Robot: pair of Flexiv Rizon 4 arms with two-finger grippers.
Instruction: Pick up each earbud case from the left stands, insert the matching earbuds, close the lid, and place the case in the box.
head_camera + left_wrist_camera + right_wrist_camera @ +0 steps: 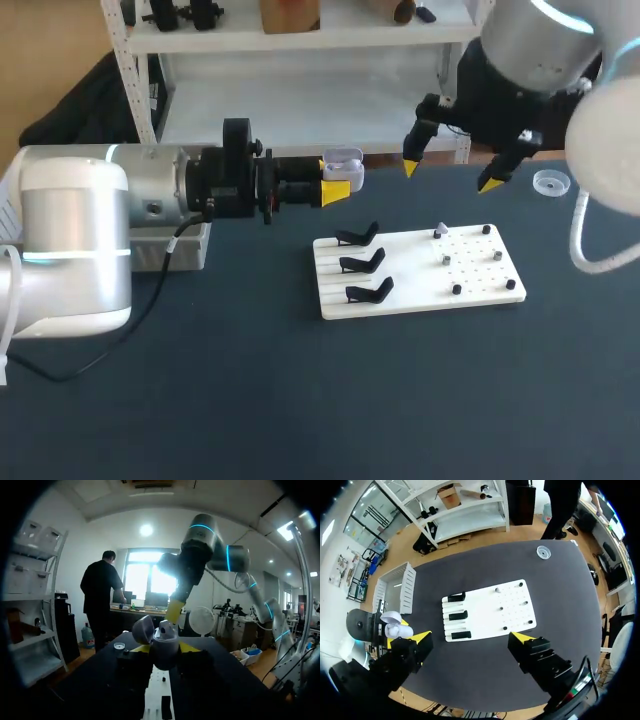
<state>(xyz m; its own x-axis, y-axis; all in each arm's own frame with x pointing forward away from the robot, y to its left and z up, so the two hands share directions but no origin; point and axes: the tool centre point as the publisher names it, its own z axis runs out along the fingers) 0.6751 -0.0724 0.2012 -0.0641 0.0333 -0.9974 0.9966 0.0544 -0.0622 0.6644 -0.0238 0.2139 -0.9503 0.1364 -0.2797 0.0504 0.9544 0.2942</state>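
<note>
a: where's the case [343, 160]?
b: in the left claw [343, 183], held up off the desk [300, 400], past the far left corner of the board [410, 270]. it's white, with the lid tipped open. from the left wrist the yellow tips [139, 649] press it from both sides, so that claw is clamped on it.
a: any label or print on it?
b: too small to tell in any view.
a: and the right claw [450, 175]?
b: it hangs above the far edge of the board, fingers wide apart, gripping nothing. there's a plain gap between it and the case.
a: what's on the board?
b: three black stands [362, 262] in a column on its left half, all bare. small pegs [457, 289] dot the right half. one at the far side carries something pale, i can't tell what.
a: edges and room?
b: the board sits mid-desk, with a broad stretch of dark desk on the near side and more to its right. a white slatted box [409, 590] stands by the left edge, well apart from the board. a small clear dish [551, 182] lies near the far right edge. a black cable [152, 298] trails over the desk at the left.
</note>
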